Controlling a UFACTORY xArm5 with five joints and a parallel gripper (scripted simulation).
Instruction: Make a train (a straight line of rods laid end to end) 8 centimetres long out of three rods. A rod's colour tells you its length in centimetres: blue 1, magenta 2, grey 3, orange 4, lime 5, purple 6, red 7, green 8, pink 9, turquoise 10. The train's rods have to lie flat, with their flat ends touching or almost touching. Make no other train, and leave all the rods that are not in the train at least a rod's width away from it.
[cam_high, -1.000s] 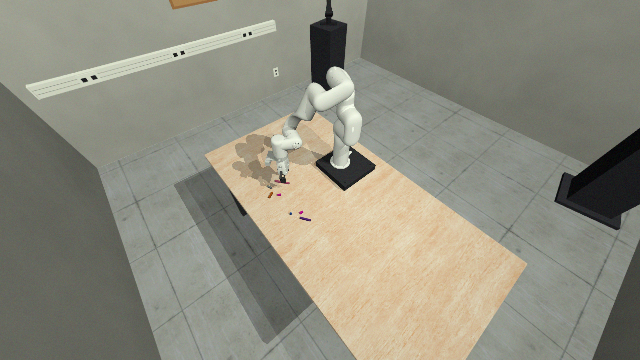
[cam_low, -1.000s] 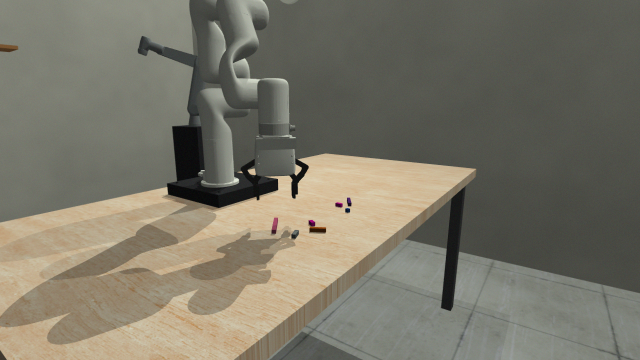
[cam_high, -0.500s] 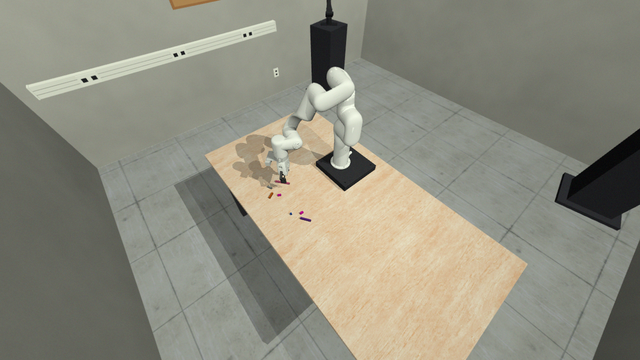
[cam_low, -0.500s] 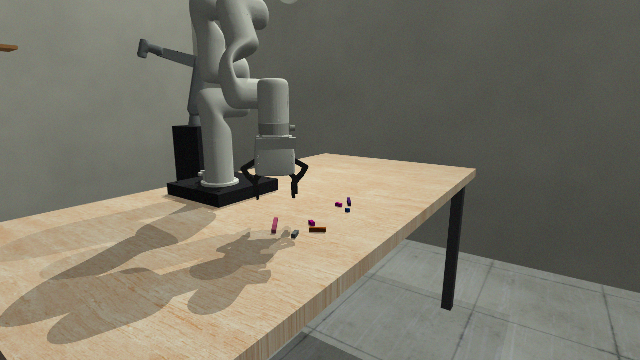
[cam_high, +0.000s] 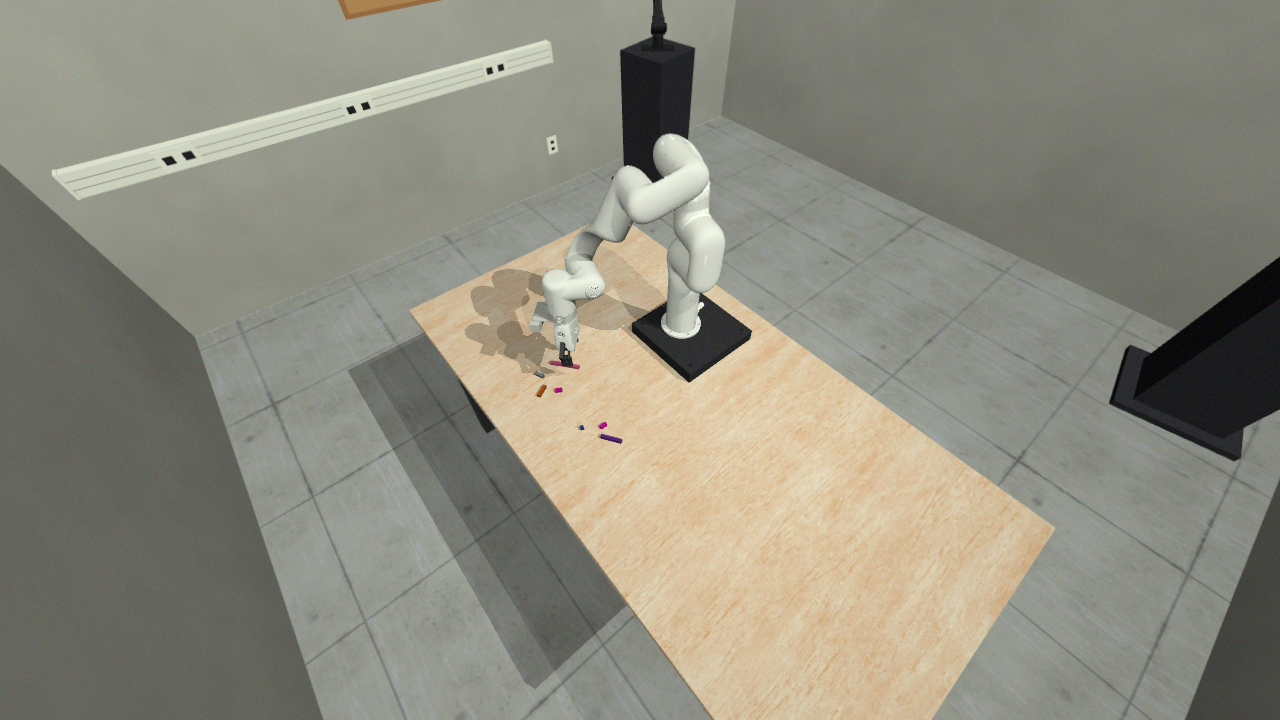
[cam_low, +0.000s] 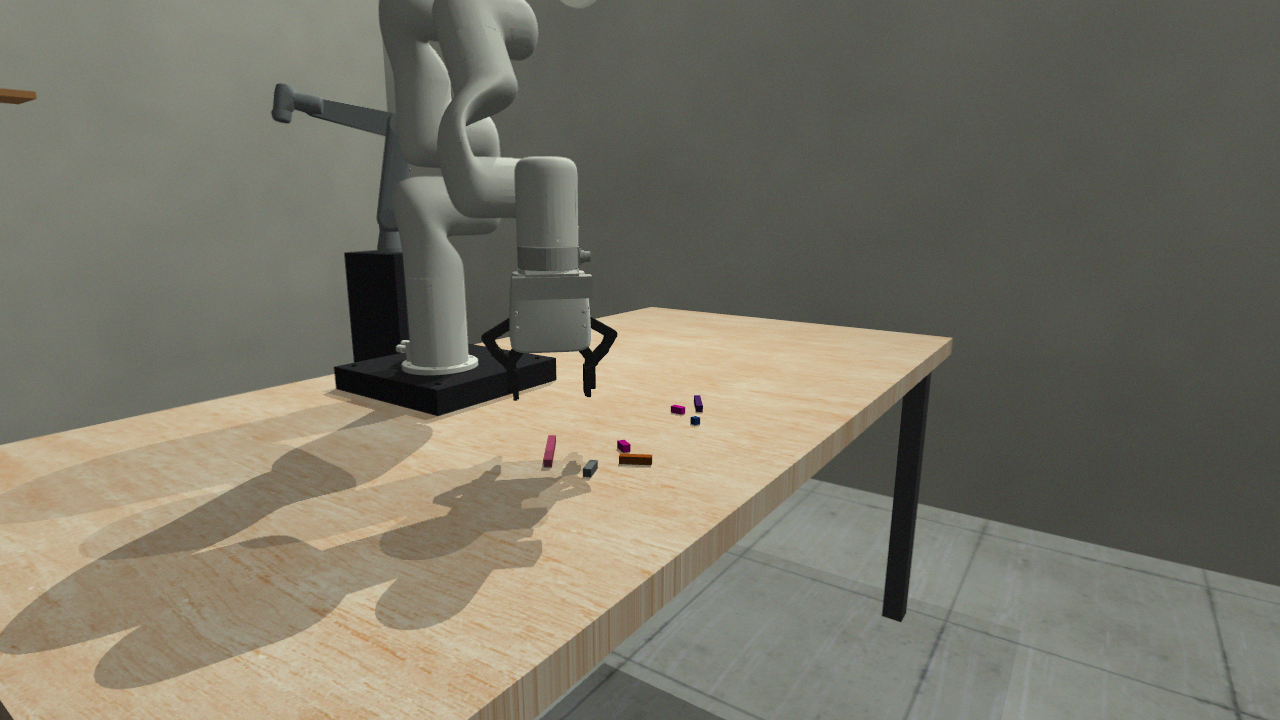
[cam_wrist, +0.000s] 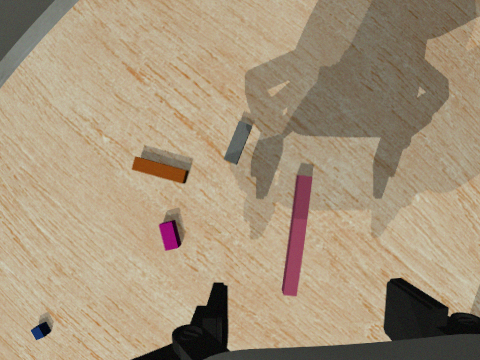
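Observation:
My gripper is open and empty, a little above the table, over the near end of the pink rod, which lies flat, also seen in the exterior view. A grey rod lies just beyond it, an orange rod and a magenta rod to the left. All rods lie apart from each other.
The robot's black base plate sits on the wooden table behind the gripper. The table edge runs close beyond the rods. A black pillar stands on the floor behind the table.

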